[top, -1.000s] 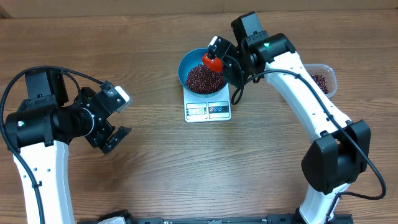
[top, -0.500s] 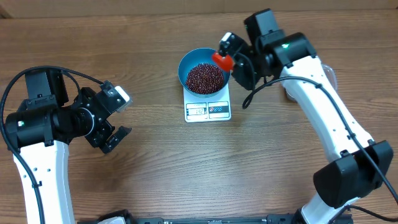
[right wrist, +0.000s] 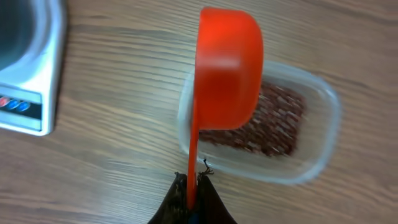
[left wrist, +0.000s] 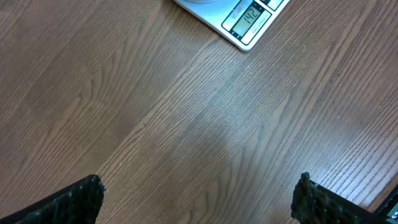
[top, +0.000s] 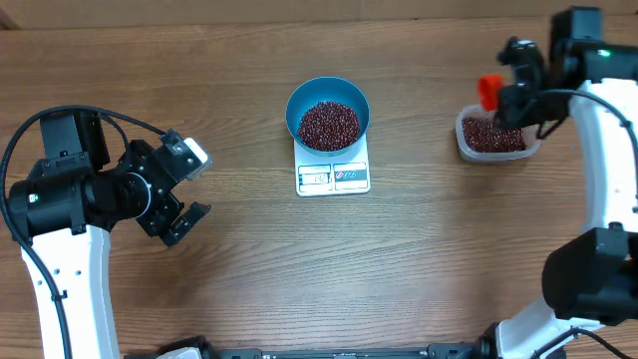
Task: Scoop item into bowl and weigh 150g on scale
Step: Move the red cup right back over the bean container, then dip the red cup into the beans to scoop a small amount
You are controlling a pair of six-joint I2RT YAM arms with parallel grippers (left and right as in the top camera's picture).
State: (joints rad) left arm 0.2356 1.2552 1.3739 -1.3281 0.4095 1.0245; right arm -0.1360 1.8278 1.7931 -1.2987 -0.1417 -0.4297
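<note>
Right side first: hovers just above the tub [top: 461, 138] with the red scoop [top: 488, 90], right pincer [right wrist: 193, 198] clamped shut on the thin handle [right wrist: 194, 149]. Shows only the scoop's back in the wrist view, tipped on edge, so cannot tell whether loaded or empty. Below it, a layer of beans [top: 493, 138] in the tub.

Now glance to mid-desk [top: 249, 279]: find the bowl [top: 295, 105] square on the scale [top: 334, 178], carrying a maroon heap of beans. Seems to read 142 on the display [left wrist: 250, 17] from the left wrist view, so probably a touch short of target.

Far left: holds the left pincer [top: 199, 184] spread wide over bare wood, gripping nothing, well apart from the scale.

Handling notes:
- **Beans:** expect tiny, hard, smooth ones, light singly and loose together, quick to roll off a tilted scoop.
- **Next scoop:** calls for a shallow dip, a small load, a level carry and a slow trickle at the bowl.
- **Grip:** best to take the scoop by the handle, as now. Looks stiff and light, yet thin enough to twist in the grip.
- **Bowl:** no need to touch it. Probably light, slick plastic, apt to slide and upset the reading.
</note>
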